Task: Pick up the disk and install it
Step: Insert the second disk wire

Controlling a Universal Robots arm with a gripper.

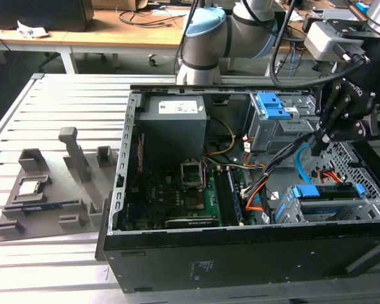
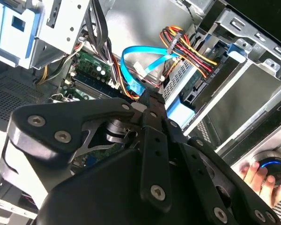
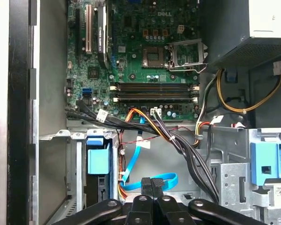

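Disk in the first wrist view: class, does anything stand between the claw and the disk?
Yes. The disk sits in a grey drive cage. The cage's metal side wall and a looping blue data cable lie between it and the shut, empty claw.

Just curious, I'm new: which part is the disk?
Find the open black computer case. At its near corner on the exterior view's right, the disk is the flat silver slab framed in blue plastic, in front of the blue-latched grey cage.
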